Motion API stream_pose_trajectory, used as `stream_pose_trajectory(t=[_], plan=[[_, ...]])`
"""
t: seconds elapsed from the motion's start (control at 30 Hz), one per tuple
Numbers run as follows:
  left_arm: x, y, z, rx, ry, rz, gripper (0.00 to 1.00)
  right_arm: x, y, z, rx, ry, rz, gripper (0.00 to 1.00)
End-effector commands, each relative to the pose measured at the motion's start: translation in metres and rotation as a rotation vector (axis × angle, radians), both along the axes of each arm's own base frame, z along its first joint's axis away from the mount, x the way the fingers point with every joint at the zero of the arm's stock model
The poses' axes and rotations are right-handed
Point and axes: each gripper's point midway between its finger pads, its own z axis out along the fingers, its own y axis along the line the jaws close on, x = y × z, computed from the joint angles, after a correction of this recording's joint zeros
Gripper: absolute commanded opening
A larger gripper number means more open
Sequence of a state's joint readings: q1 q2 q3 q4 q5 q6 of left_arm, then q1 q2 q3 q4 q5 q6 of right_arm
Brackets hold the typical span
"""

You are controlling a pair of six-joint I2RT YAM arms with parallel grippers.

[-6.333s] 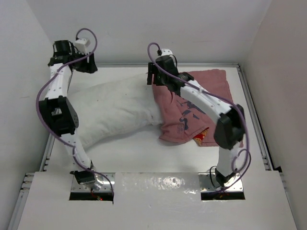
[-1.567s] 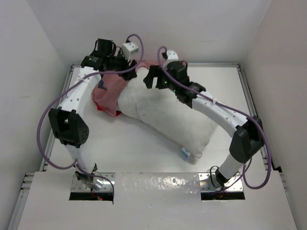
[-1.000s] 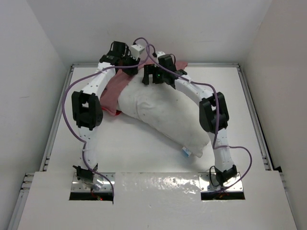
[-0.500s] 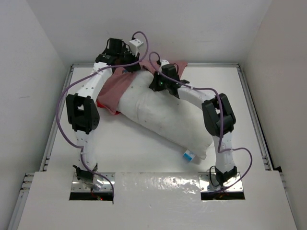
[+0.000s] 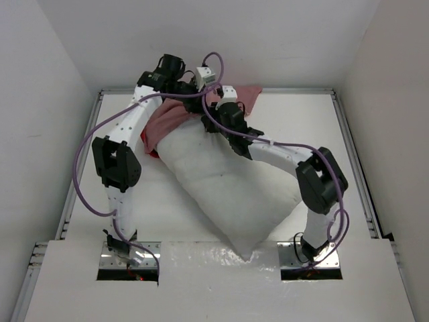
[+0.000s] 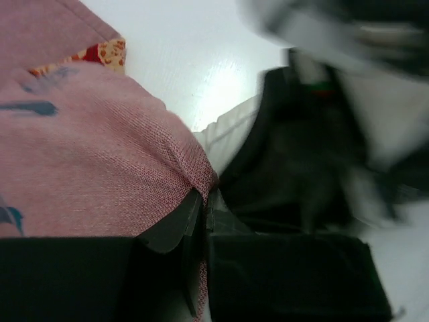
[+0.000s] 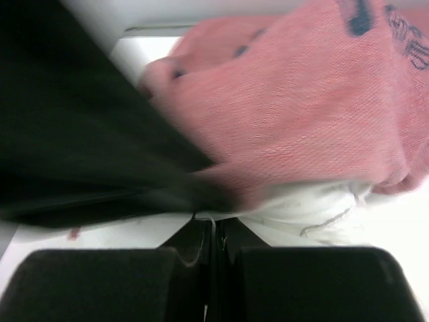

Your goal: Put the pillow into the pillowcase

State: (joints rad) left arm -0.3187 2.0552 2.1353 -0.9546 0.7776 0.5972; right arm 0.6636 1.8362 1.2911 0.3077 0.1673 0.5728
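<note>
The pillow is laid diagonally, its far-left end covered by the pillowcase and its other end pointed near-centre. The pillowcase is pinched by the left gripper. The right gripper is clenched; what it grasps cannot be told.

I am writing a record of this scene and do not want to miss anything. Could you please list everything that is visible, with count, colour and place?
pillow: 1, white, slantwise across the table, near corner over the front edge
pillowcase: 1, pink with dark print, far side, at the pillow's far end
table: 1, white, under everything
cables: 2, purple, looping along the arms
arms: 2, white with black joints, both reaching to the far side
left hand: 1, black, shut on the pillowcase
right hand: 1, black, shut where pillowcase meets pillow; what it pinches I cannot tell
</note>
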Motion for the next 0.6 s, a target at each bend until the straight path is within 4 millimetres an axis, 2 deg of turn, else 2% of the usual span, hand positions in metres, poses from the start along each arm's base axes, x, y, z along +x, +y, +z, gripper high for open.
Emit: stream_pose_trajectory(t=[0.0,0.03,0.07,0.13,0.17,0.27,0.33,0.37,0.4,0.43,0.47,0.5,0.53,0.57], plan=[[-0.073,-0.018,0.044,-0.118,0.033,-0.236,0.00,0.073,-0.054,0.053,0.297,-0.112,-0.390,0.00],[-0.081,-0.018,0.039,-0.121,0.062,-0.256,0.00,0.085,-0.088,0.038,0.303,-0.089,-0.547,0.00],[-0.085,-0.019,0.036,-0.115,0.053,-0.282,0.00,0.088,-0.104,0.033,0.375,-0.062,-0.644,0.00],[-0.092,-0.017,0.020,-0.085,0.091,-0.293,0.00,0.088,-0.147,0.017,0.381,-0.040,-0.846,0.00],[-0.092,-0.017,0.014,-0.070,0.093,-0.297,0.00,0.087,-0.156,0.013,0.377,-0.034,-0.885,0.00],[-0.092,-0.011,-0.006,-0.023,0.111,-0.287,0.00,0.088,-0.170,-0.003,0.342,0.000,-0.926,0.00],[-0.090,-0.010,-0.015,-0.012,0.123,-0.273,0.00,0.088,-0.161,-0.018,0.270,0.033,-0.862,0.00],[-0.088,-0.011,-0.017,-0.010,0.129,-0.257,0.08,0.089,-0.155,-0.021,0.236,0.043,-0.817,0.02],[-0.079,-0.012,-0.013,-0.011,0.094,-0.237,0.20,0.089,-0.148,-0.023,0.188,0.054,-0.764,0.14],[-0.076,-0.012,-0.010,-0.013,0.090,-0.218,0.46,0.086,-0.144,-0.024,0.081,0.053,-0.690,0.33],[-0.072,-0.012,0.001,-0.015,0.057,-0.210,0.62,0.082,-0.134,-0.024,0.044,0.070,-0.607,0.78],[-0.070,-0.008,0.011,-0.007,0.024,-0.197,0.71,0.073,-0.136,-0.029,-0.024,0.100,-0.580,0.90],[-0.065,0.001,0.020,-0.006,-0.002,-0.176,0.79,0.066,-0.138,-0.017,-0.089,0.085,-0.535,0.99],[-0.059,0.012,0.038,0.007,-0.052,-0.127,0.80,0.058,-0.141,-0.016,-0.152,0.096,-0.502,0.99]])
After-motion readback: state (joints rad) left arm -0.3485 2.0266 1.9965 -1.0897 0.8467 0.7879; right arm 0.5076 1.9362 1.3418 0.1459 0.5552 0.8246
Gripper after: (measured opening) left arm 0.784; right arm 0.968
